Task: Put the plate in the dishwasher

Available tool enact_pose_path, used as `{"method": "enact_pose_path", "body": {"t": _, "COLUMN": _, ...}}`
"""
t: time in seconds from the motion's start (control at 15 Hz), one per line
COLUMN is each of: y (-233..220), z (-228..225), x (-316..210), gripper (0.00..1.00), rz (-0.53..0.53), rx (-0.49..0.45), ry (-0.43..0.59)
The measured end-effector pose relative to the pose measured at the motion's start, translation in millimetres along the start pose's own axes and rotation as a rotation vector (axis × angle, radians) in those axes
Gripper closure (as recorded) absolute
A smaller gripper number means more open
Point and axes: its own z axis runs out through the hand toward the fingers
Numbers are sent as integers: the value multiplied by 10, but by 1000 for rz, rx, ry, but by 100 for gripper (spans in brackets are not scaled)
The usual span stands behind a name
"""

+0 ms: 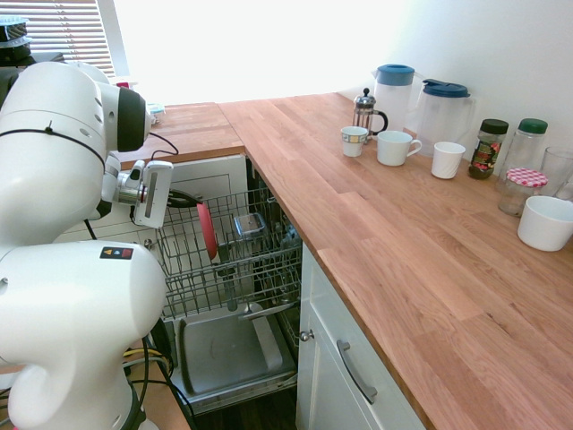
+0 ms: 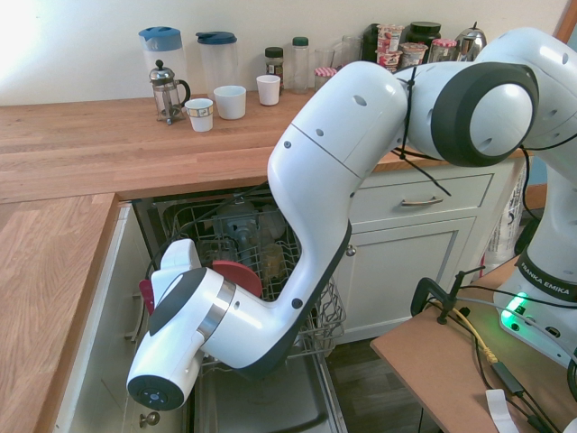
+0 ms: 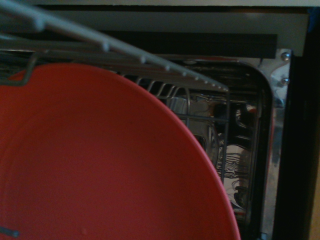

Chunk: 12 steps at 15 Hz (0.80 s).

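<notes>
The coral-red plate [image 1: 208,230] stands on edge inside the pulled-out grey wire rack [image 1: 255,269] of the open dishwasher [image 1: 228,354]. My gripper [image 1: 193,202] reaches in from the left at the plate's upper rim and is shut on it. From the other side, the plate [image 2: 240,274] shows as a red arc in the rack [image 2: 329,320], with my gripper hidden behind the arm. The plate [image 3: 100,165] fills most of the wrist view, under a rack wire [image 3: 125,54].
The grey door panel [image 1: 224,349] lies open below the rack. White drawers [image 1: 345,376] stand to the right under the wooden counter [image 1: 376,224], which carries white mugs [image 1: 394,148], a French press [image 1: 365,111], jugs, jars and a white bowl [image 1: 544,222].
</notes>
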Motion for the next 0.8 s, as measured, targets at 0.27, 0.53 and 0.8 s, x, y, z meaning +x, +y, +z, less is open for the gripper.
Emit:
{"method": "enact_pose_path", "body": {"t": 0.27, "y": -14, "z": -9, "x": 62, "gripper": 0, "rz": 25, "rx": 10, "ry": -27}}
{"method": "enact_pose_path", "body": {"t": 0.53, "y": -12, "z": -4, "x": 137, "gripper": 0, "rz": 44, "rx": 25, "ry": -41}}
{"method": "enact_pose_path", "body": {"t": 0.8, "y": -23, "z": -15, "x": 161, "gripper": 0, "rz": 52, "rx": 42, "ry": -53}}
